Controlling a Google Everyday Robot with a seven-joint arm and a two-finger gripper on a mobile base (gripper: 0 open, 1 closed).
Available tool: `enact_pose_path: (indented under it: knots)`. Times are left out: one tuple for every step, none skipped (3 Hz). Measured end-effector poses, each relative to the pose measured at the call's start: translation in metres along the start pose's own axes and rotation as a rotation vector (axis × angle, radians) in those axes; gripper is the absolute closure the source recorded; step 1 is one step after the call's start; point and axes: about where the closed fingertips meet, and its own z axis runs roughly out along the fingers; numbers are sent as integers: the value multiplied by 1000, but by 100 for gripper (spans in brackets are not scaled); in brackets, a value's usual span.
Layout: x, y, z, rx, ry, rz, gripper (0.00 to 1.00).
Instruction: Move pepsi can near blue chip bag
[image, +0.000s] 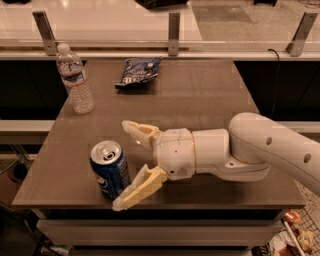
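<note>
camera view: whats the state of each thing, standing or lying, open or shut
can, upright at the table's front left
bag, lying flat at the far side
bottle, upright, cap on
end effector, open, low over the table, fingers spread beside the can, not closed on it

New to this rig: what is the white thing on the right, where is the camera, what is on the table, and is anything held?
The white shape is a robot arm reaching in from the right. At its end is a two-finger gripper with pale yellow fingers, spread open. There is one camera, looking down on a brown table from its near side. A blue Pepsi can stands near the front left and a clear water bottle at the back left. A blue chip bag lies at the back middle. Nothing is held yet: the open fingers reach to either side of the can.
</note>
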Motion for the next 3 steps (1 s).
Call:
enact_pose_path:
  knots:
    - [-2,7,11,3,46,-5,18]
    - [-4,9,13,0,48,-9,41]
    - [-5,10,15,-3,49,-12,64]
